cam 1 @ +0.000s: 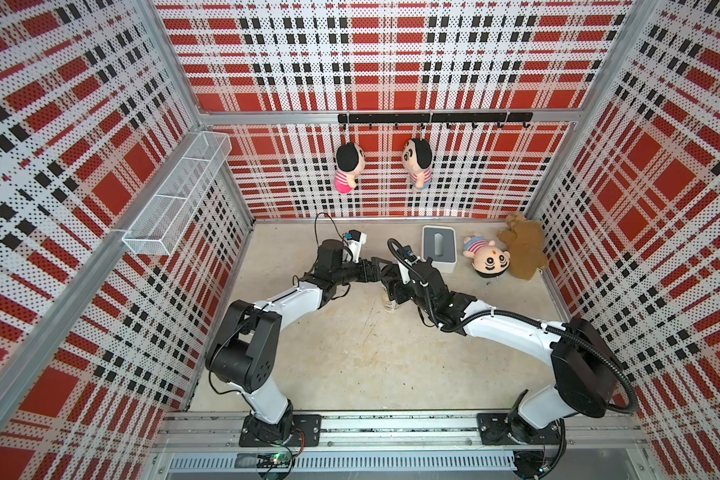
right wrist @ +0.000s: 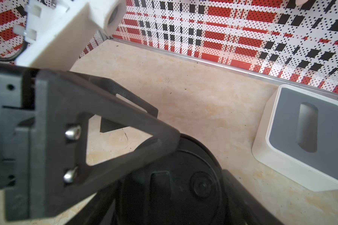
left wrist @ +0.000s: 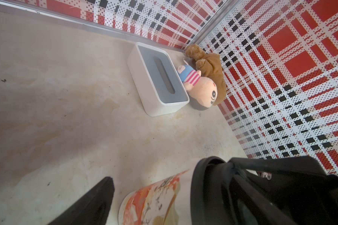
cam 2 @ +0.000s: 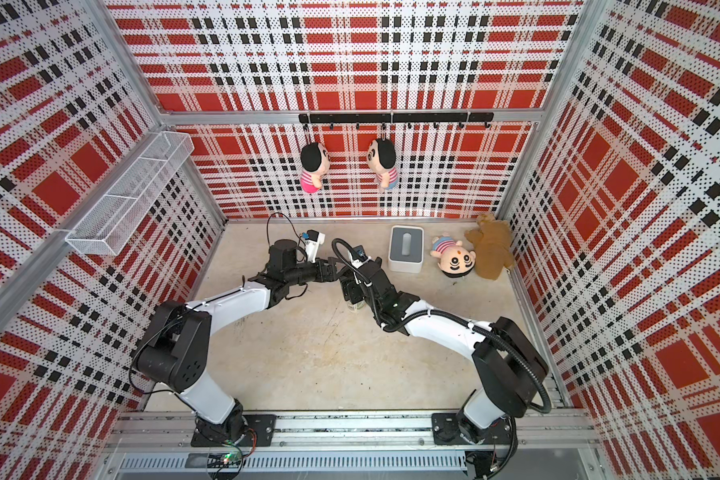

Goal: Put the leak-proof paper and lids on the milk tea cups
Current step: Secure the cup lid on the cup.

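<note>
Right end effector (right wrist: 172,196) is clamping the black lid (right wrist: 176,167) by its rim, directly over the milk tea cup (left wrist: 150,200). Left end effector (cam 1: 371,267) is hovering with jaws wide apart, close beside the lid. Cup is standing mid-counter (cam 1: 350,353), white box (cam 1: 438,248) well behind; leak-proof paper not discernible under the lid.

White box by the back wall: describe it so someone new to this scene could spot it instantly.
Start at the black hook rail on the back wall and drop to the table below its right half. The white box stands there, just left of a lying striped doll and a brown teddy. Unlike those soft toys, it is hard and rectangular, with a grey slotted top.
</note>
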Controlling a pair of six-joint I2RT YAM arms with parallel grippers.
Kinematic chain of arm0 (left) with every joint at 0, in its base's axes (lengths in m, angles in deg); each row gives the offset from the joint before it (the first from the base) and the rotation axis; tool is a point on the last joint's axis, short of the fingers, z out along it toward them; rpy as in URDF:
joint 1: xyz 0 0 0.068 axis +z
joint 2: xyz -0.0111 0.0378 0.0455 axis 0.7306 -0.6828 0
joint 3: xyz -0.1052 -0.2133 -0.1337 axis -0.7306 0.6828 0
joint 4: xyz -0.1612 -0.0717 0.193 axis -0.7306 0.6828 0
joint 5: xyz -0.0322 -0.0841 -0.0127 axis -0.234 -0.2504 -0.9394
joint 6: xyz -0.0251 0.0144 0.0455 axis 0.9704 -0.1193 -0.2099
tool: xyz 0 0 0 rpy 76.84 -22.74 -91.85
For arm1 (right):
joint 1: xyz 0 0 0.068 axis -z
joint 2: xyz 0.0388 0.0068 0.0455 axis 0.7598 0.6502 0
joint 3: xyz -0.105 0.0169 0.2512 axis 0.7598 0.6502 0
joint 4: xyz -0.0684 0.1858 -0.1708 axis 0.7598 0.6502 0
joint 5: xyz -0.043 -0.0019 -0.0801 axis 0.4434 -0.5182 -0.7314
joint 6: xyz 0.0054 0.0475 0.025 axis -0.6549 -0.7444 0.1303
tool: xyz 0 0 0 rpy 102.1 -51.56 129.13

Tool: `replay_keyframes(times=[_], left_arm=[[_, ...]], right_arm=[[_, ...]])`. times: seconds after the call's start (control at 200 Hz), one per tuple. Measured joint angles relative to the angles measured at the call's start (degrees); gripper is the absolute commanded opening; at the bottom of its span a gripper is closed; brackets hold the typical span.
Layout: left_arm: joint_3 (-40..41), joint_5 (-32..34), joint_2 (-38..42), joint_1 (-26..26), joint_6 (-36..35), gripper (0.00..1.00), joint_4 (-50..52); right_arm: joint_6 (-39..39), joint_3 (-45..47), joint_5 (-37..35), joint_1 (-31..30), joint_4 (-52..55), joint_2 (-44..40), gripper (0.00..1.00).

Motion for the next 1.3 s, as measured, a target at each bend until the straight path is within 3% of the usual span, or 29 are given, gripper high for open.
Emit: replay_keyframes(times=[0.386, 0.912, 1.298], left_arm=[[-2.58, -2.43, -0.02, 0.11, -1.68, 0.96, 5.62], [1.9, -1.64, 0.33, 1.01, -1.75, 0.94, -0.37], [3.76, -2.1, 1.14, 0.11, -2.05, 0.93, -1.92]], right_arm=[[-0.04, -0.39, 0.61, 0.11, -0.24, 0.07, 0.77], [-0.13, -5.4, 2.51, 0.74, 9.03, -0.2, 0.91], [-1.36, -7.19, 8.72, 2.25, 15.65, -1.95, 0.95]])
